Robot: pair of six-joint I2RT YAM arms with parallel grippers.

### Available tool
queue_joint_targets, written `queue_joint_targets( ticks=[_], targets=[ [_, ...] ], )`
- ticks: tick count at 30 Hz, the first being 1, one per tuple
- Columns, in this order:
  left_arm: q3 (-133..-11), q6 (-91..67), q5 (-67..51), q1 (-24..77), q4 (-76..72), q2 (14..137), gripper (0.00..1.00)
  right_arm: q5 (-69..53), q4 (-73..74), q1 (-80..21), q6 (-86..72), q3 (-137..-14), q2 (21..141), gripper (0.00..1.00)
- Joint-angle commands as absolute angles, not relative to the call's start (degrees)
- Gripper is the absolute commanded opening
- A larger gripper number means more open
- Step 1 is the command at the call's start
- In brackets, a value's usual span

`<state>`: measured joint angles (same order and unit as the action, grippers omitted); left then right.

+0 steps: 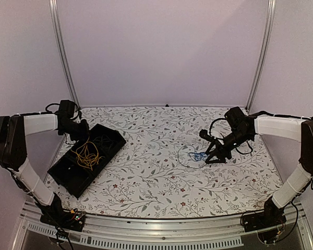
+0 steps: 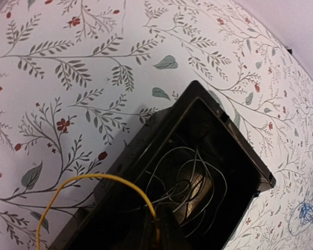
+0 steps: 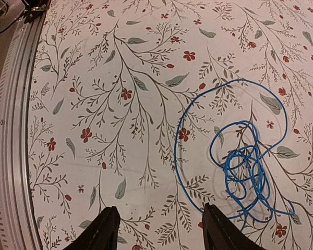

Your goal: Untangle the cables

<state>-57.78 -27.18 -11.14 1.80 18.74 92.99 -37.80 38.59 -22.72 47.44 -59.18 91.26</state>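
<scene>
Two arms, three cable colours on the floral table (image 1: 156,187).
Nearest, right gripper (image 3: 161,232) partly open beside one blue cable (image 3: 245,172) in loose tangled loops. Farther left, one black tray (image 1: 68,177) holding a yellow cable (image 1: 86,154) beside thin greyish wires (image 2: 198,179), too fine to count. Left gripper (image 1: 79,133) above the tray, fingers hidden: cannot tell its grip.
</scene>
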Motion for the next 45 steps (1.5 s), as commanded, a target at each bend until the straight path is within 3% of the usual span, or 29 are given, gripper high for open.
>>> queue_joint_targets(
  ticks=[1, 10, 18, 26, 33, 45],
  targets=[
    [-58.0, -27.9, -10.8, 2.4, 16.9, 89.6, 0.0, -37.2, 39.4, -23.2, 47.9, -59.6, 92.1, 0.58],
    [-46.8, -32.4, -13.6, 3.1, 8.0, 71.7, 0.0, -36.8, 39.8, -23.3, 48.0, -59.7, 92.8, 0.58],
    [-38.3, -36.7, -16.1, 3.3, 5.0, 65.4, 0.0, -36.3, 40.3, -24.1, 48.0, -60.0, 94.1, 0.58],
    [-33.8, -42.8, -17.0, 3.3, 7.4, 65.0, 0.0, -36.0, 40.5, -24.2, 47.9, -60.1, 94.4, 0.58],
    [-38.0, -40.7, -12.7, 3.1, 15.4, 69.8, 0.0, -35.6, 40.8, -24.3, 48.0, -60.1, 94.7, 0.58],
    [-40.7, -37.2, -9.2, 2.5, 16.1, 79.4, 0.0, -35.1, 41.4, -24.5, 48.2, -60.3, 94.6, 0.59]
  ],
)
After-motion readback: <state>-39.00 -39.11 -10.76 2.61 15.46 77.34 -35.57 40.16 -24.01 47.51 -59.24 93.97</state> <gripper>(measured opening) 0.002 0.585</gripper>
